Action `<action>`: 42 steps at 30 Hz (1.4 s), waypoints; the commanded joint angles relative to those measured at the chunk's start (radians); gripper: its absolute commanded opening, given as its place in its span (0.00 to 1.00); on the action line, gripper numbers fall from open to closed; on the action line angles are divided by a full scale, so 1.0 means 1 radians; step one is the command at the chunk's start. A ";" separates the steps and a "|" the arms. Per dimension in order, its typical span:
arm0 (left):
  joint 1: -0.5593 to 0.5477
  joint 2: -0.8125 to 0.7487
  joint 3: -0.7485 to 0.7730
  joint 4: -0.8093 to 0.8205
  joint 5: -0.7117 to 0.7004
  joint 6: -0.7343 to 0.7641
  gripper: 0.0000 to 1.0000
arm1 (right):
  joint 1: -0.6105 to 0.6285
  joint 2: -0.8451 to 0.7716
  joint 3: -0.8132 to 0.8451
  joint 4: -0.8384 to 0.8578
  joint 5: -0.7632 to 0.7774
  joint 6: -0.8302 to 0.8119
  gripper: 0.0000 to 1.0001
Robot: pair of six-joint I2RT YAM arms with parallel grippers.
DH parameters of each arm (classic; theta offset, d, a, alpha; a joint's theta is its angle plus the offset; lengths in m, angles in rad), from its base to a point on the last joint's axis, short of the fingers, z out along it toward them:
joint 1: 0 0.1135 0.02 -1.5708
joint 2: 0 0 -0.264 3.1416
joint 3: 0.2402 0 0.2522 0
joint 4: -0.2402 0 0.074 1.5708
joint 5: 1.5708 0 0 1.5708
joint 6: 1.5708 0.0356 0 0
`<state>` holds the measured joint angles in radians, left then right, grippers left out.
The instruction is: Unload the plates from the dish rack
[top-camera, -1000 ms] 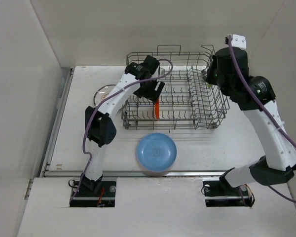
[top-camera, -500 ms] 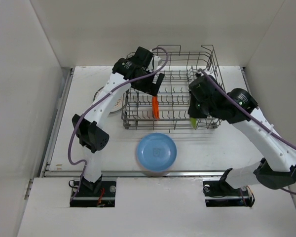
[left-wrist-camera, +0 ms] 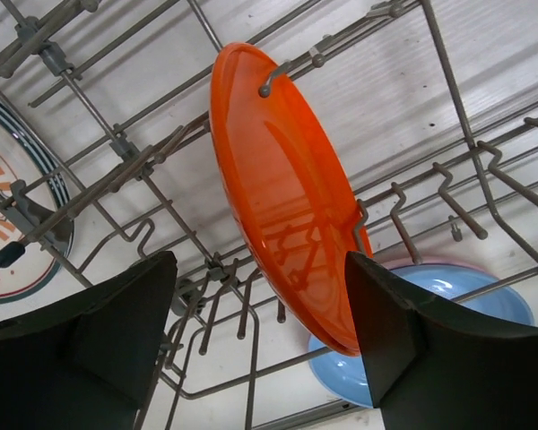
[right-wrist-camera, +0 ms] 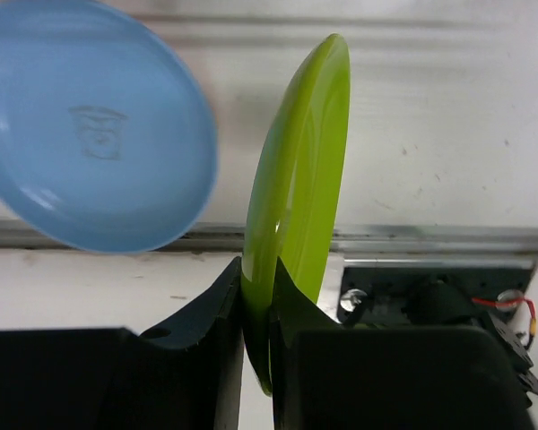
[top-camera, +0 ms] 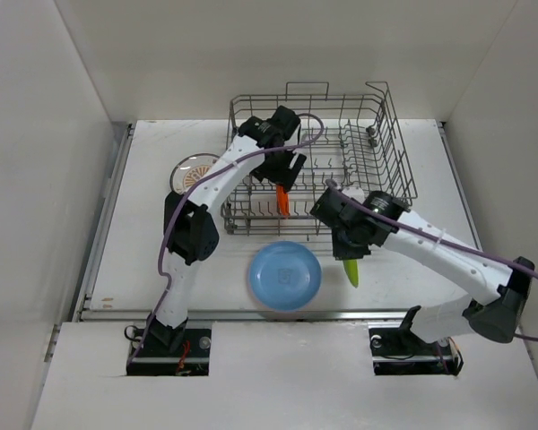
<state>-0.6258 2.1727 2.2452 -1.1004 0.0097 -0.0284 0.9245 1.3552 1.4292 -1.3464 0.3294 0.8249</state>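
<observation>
The grey wire dish rack (top-camera: 369, 170) stands at the back of the table. A small orange plate (top-camera: 282, 199) stands on edge between its tines. My left gripper (top-camera: 285, 175) hangs over it, open. In the left wrist view the orange plate (left-wrist-camera: 287, 224) lies between the spread fingers of my left gripper (left-wrist-camera: 260, 309), close to the right one. My right gripper (top-camera: 350, 253) is in front of the rack, shut on the rim of a lime green plate (top-camera: 351, 271) held on edge above the table. In the right wrist view, my right gripper (right-wrist-camera: 258, 305) pinches the lime green plate (right-wrist-camera: 300, 170).
A blue plate (top-camera: 286, 275) lies flat on the table in front of the rack, just left of the lime one. A white plate with an orange sunburst (top-camera: 194, 170) lies left of the rack. White walls close in both sides and the back.
My right arm has swung from the rack's far right corner down to the front of the rack, carrying the lime green plate. The left gripper shifted a little above the orange plate.
</observation>
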 commanded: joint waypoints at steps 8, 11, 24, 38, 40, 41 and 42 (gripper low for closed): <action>0.001 -0.013 -0.045 -0.024 0.041 0.008 0.34 | 0.028 0.140 -0.182 0.015 0.151 0.132 0.04; 0.001 -0.013 -0.045 -0.024 0.052 -0.001 0.24 | 0.028 0.140 -0.230 0.096 0.160 0.132 0.11; 0.011 -0.059 -0.013 -0.024 0.076 -0.019 0.00 | 0.028 0.278 -0.299 0.242 0.197 0.114 0.51; 0.021 -0.237 -0.001 0.069 0.076 -0.028 0.00 | 0.140 -0.034 -0.213 0.271 0.184 0.043 0.78; 0.031 -0.237 -0.001 0.070 0.088 -0.028 0.00 | 0.140 -0.089 -0.199 0.303 0.172 -0.007 0.78; 0.040 -0.237 -0.010 0.082 0.104 -0.028 0.00 | 0.140 -0.111 -0.188 0.337 0.162 -0.024 0.78; 0.040 -0.237 -0.010 0.082 0.114 -0.040 0.00 | 0.140 -0.148 -0.178 0.352 0.161 -0.039 0.78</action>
<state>-0.5903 2.0045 2.2200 -1.0428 0.0544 -0.0776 1.0637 1.2797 1.1976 -1.0718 0.4934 0.8490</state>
